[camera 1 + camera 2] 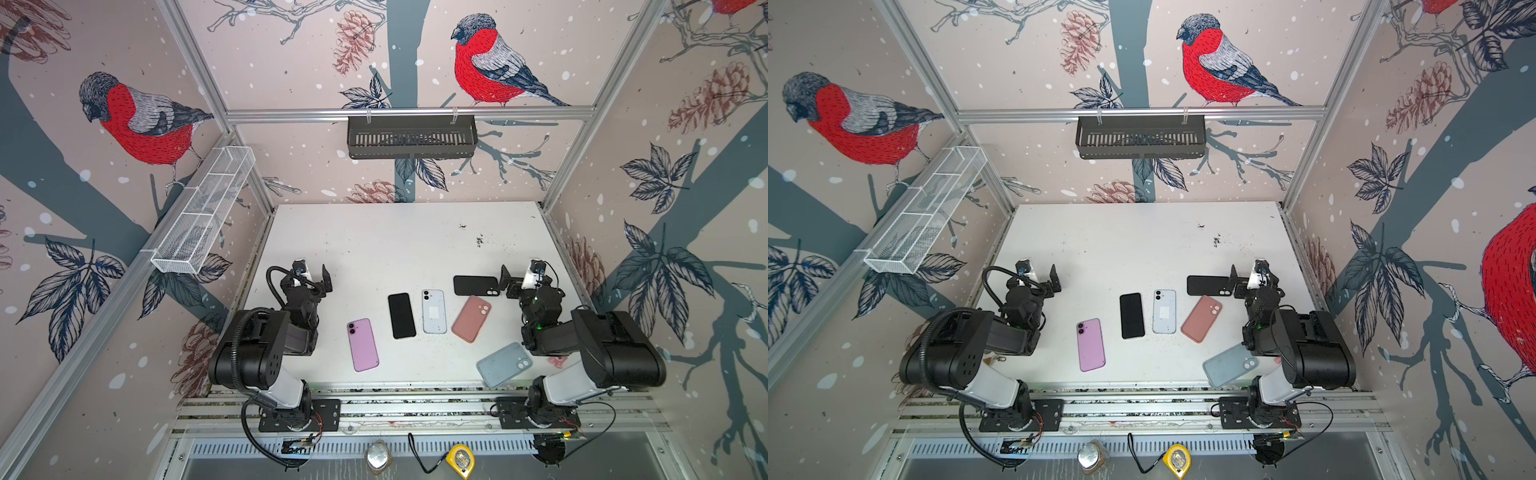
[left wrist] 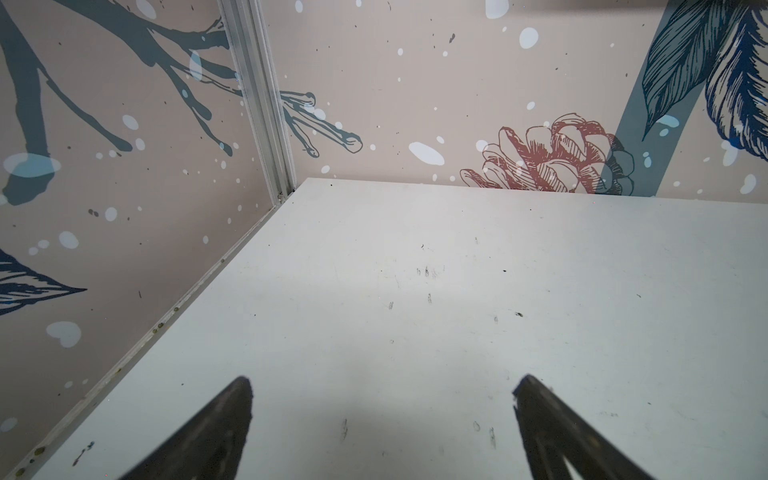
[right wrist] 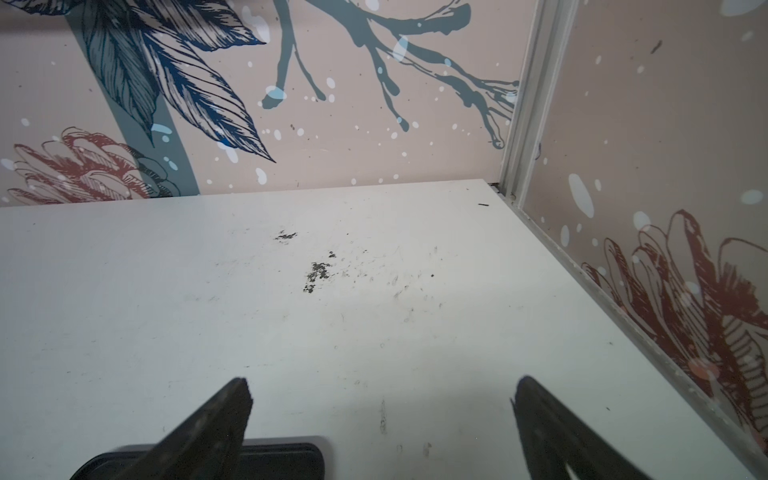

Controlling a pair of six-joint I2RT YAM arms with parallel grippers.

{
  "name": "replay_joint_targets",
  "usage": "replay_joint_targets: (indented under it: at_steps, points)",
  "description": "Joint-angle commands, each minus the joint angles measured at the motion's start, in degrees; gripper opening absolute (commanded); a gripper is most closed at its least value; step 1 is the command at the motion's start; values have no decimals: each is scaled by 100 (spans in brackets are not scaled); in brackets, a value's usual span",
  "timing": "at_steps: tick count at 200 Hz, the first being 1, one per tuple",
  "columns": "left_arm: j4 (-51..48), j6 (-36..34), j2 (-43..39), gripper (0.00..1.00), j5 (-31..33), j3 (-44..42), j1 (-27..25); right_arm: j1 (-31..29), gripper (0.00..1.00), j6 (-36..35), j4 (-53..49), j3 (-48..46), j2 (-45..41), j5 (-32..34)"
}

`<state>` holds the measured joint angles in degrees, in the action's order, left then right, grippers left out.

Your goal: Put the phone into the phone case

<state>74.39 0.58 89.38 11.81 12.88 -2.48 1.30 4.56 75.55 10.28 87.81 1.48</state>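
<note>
lilac slab phone [image 1: 363, 345], black slab phone [image 1: 401, 316] and pale-blue slab phone [image 1: 434, 311] lie on white surface [image 1: 374, 249] near black soft case [image 1: 473, 286], salmon soft case [image 1: 471, 319], grey-blue soft case [image 1: 503, 364]. left end effector [image 2: 384, 383], right end effector [image 3: 382, 385] gape empty. nothing seems begun; next, grasp a phone.

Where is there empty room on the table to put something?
The far half of the table, from back wall to black case, is bare. A smaller patch lies in front between the purple phone and the blue case. Around the black phone it is crowded.
</note>
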Motion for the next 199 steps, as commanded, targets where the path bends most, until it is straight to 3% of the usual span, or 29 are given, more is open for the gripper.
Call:
replay_joint_targets:
  at_steps: [1, 27, 48, 59, 74, 89, 100, 113, 123, 133, 156, 199]
  points:
    - [120, 5, -8, 98, -55, 27, 19, -2, 100, 158, 180, 17, -15, 417]
    - [127, 3, -9, 98, -40, 17, 20, 4, 99, 128, 121, 56, -6, 356]
    - [125, -12, -100, 98, -88, 14, 11, -271, 99, -109, -121, 146, -140, 767]
    - [-341, -103, -420, 98, -32, 136, -95, -580, 99, -353, -514, 231, -474, 1249]
    - [-1418, -278, -835, 98, 693, 622, -427, -921, 99, -529, -1560, 694, -973, 1761]
    - [-2258, -277, -1137, 98, 1221, 1150, -734, -950, 99, 652, -3025, 1464, -1286, 2203]
    - [-2909, -11, -1418, 98, 921, 1546, -834, -772, 99, 1532, -4191, 2190, -1292, 1767]
    - [-3803, 202, -1631, 98, -51, 2163, -865, -531, 99, 2280, -5165, 2818, -1051, 978]
    - [-4505, 224, -1701, 98, -693, 2645, -909, -281, 100, 2453, -5789, 3309, -828, -43]
    - [-4988, 281, -1726, 98, -937, 2997, -999, -160, 99, 2450, -6487, 3816, -585, -825]
    - [-5655, 180, -1851, 98, -1043, 3249, -1160, -462, 99, 2461, -7687, 4370, -374, -713]
    - [-5767, -59, -2161, 97, -925, 3357, -1269, -1283, 96, 2574, -9016, 4776, -200, -266]
